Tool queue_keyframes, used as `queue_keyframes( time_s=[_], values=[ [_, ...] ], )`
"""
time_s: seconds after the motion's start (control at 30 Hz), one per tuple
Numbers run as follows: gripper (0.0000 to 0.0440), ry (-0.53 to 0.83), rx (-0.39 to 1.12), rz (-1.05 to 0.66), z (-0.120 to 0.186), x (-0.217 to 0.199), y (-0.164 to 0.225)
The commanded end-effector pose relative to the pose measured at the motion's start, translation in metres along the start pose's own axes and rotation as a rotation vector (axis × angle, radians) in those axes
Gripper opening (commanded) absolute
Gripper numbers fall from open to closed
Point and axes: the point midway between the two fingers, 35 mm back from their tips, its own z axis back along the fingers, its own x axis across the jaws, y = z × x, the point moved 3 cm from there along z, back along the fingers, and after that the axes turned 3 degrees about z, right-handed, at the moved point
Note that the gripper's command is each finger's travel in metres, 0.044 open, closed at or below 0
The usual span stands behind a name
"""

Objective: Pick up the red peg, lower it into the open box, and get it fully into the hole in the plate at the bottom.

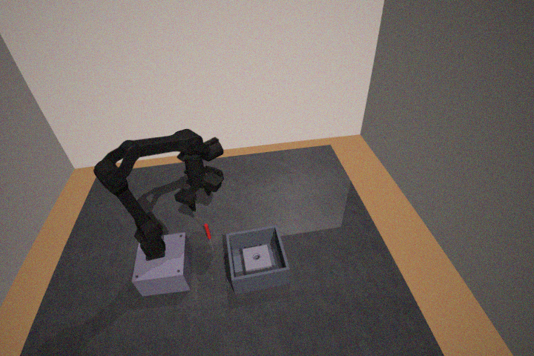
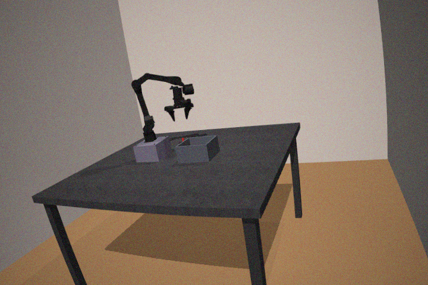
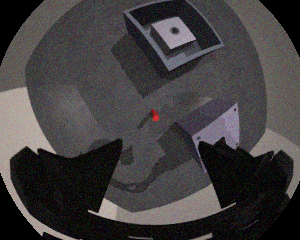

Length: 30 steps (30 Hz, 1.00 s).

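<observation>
The red peg point(image 1: 208, 231) point(image 2: 182, 139) point(image 3: 155, 115) stands apparently upright on the table, between the robot's base and the box; the box hides its lower part in the exterior view. My gripper point(image 1: 201, 201) point(image 2: 180, 119) point(image 3: 161, 144) is wide open and empty, pointing down well above the table. The peg shows beyond the fingertips in the wrist view. The open grey box point(image 1: 261, 282) point(image 2: 191, 154) point(image 3: 195, 57) stands beside the peg. The pale plate point(image 1: 264, 253) point(image 3: 166, 29) lies at its bottom, its round hole empty.
The pale purple base block point(image 1: 167, 271) point(image 2: 147, 152) point(image 3: 217, 132) carries the arm and stands on the other side of the peg from the box. The dark table point(image 1: 339, 294) point(image 2: 187, 187) extends around them. The box walls rise around the plate.
</observation>
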Motion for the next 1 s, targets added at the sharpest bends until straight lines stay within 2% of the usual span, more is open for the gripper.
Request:
queue_keyframes(
  time_s=[0.0, 0.43, 0.97],
  values=[
    [0.044, 0.052, 0.03, -0.015, -0.01, -0.002, 0.002],
    [0.044, 0.178, 0.084, -0.048, -0.043, -0.001, 0.004],
    [0.044, 0.223, 0.085, -0.068, -0.08, 0.009, 0.003]
  ],
)
